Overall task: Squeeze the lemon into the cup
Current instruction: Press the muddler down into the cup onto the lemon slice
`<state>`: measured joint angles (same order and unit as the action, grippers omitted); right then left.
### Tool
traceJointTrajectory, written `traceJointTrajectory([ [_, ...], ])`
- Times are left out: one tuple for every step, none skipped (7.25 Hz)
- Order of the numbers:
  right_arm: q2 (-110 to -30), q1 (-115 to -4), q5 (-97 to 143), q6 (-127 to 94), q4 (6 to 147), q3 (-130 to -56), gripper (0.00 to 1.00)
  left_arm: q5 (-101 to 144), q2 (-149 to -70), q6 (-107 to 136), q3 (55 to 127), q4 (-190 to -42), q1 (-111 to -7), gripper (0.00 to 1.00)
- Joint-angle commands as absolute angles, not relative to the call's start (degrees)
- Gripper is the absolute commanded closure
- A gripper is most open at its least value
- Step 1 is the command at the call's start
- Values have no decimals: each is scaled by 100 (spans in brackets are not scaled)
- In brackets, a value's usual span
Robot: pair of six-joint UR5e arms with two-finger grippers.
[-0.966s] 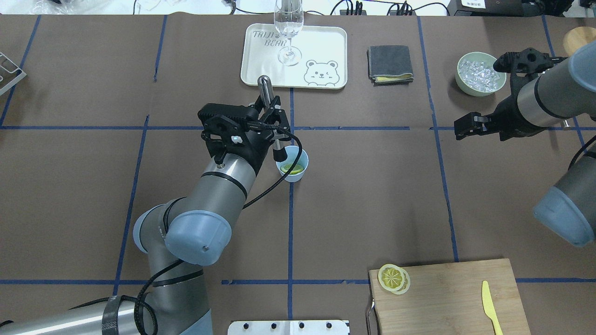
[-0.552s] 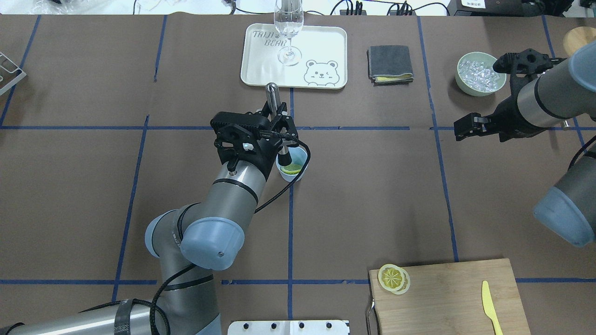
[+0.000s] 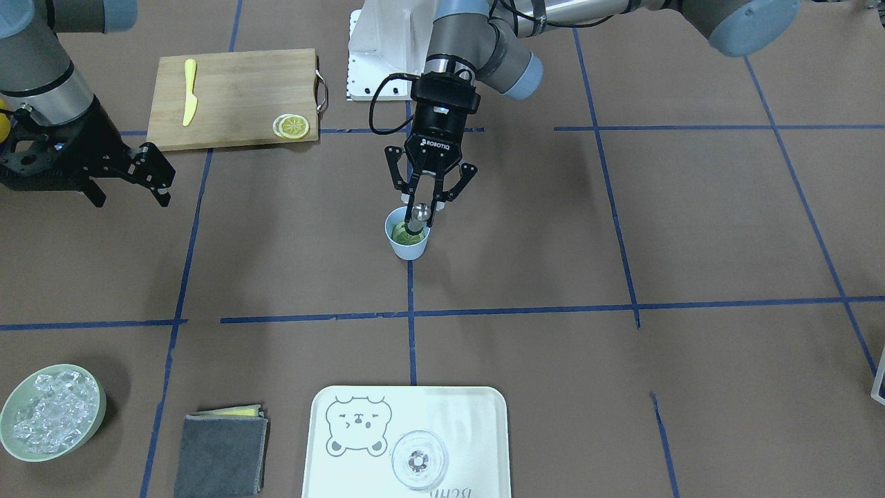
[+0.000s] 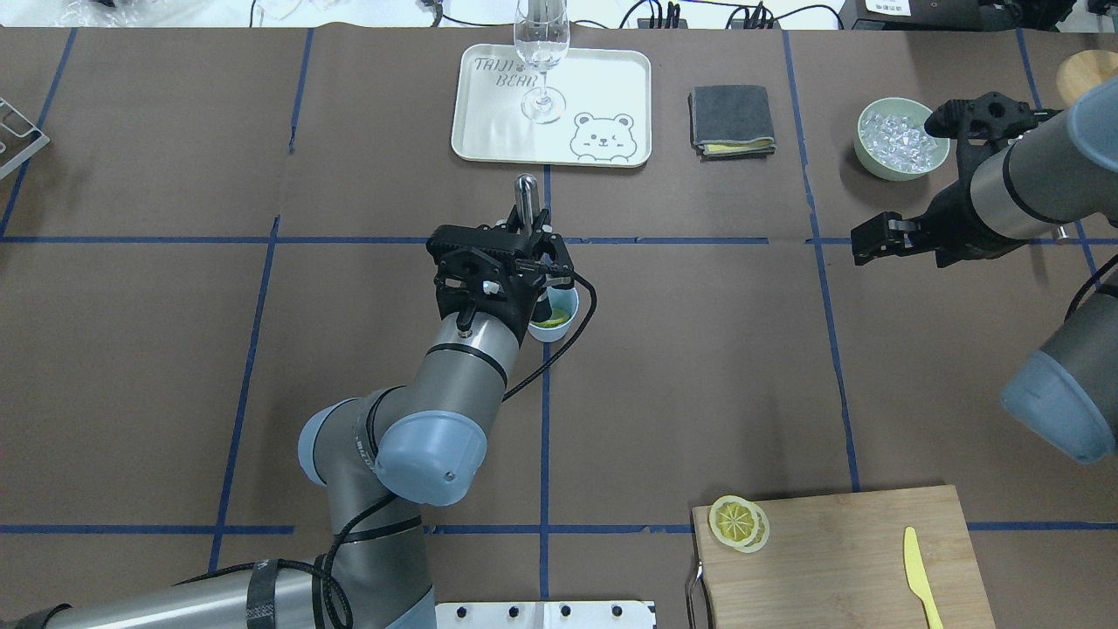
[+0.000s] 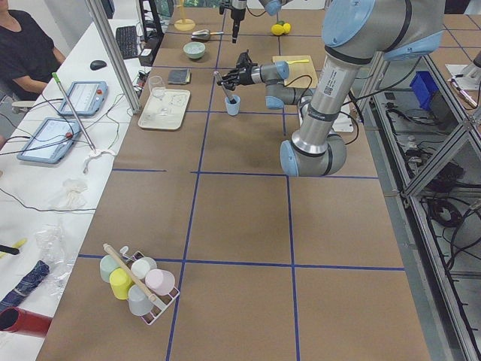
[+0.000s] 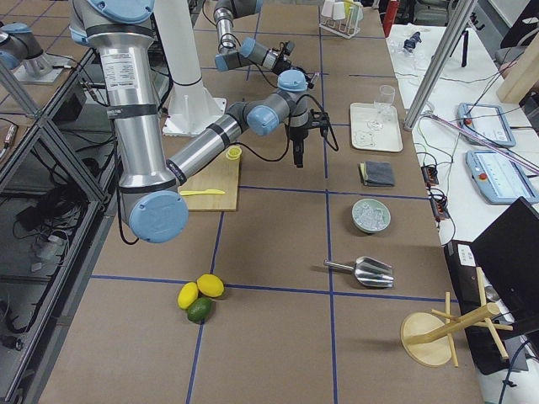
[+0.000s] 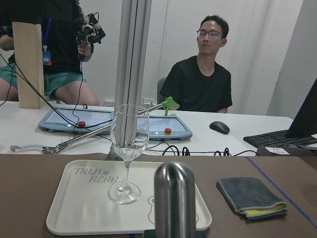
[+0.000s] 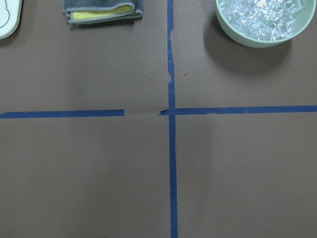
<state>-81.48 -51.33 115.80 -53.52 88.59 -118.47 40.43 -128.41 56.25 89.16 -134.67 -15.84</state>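
From this end: two whole lemons [image 6: 210,286] and a lime [image 6: 199,310] toward the robot-side edge, then the cutting board [image 6: 206,178] with a yellow knife [image 6: 202,193] and lemon slices [image 6: 233,153] on it. Toward the opposite edge: wooden stand [image 6: 440,335] at the near corner, metal scoop [image 6: 362,271], ice bowl [image 6: 370,215], grey cloth [image 6: 377,173], tray [image 6: 375,143] with a glass [image 6: 386,94].

**Bright, even ceiling light; mostly sharp**

Soft blurry shadows lie on the desk [image 3: 622,221] beside the left arm and under the bowl [image 8: 257,29]. Glare washes the tray [image 4: 611,87] near white. The cup [image 3: 409,249] isn't blown out. In the left wrist view the metal rod [image 7: 174,198] is close and slightly soft, with a reflection streak. In the side views far things are tiny.
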Motion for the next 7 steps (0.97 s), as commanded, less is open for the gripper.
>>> traceJointTrajectory([
  [-8147, -5133, 11584, -5353, 8859, -11848, 0, 4043, -12832, 5625, 8772, -13482, -1486, 100],
  [-8147, -5124, 11584, -5361, 8859, -11839, 0, 4043, -12823, 5625, 8711, -13569, -1485, 100],
  [-8147, -5124, 11584, -5361, 8851, -11839, 0, 4052, -12823, 5625, 8606, -13762, -1477, 100],
  [-8139, -5124, 11584, -5361, 8859, -11839, 0, 4069, -12832, 5599, 8613, -13772, -1477, 100],
  [-8139, -5124, 11584, -5370, 8859, -11839, 0, 4095, -12858, 5390, 8674, -13781, -1477, 100],
  [-8130, -5124, 11584, -5370, 8859, -11848, 0, 4122, -12858, 5092, 8892, -13833, -1477, 100],
  [-8130, -5124, 11593, -5379, 8859, -11848, 0, 4122, -12815, 4706, 9243, -13843, -1477, 100],
])
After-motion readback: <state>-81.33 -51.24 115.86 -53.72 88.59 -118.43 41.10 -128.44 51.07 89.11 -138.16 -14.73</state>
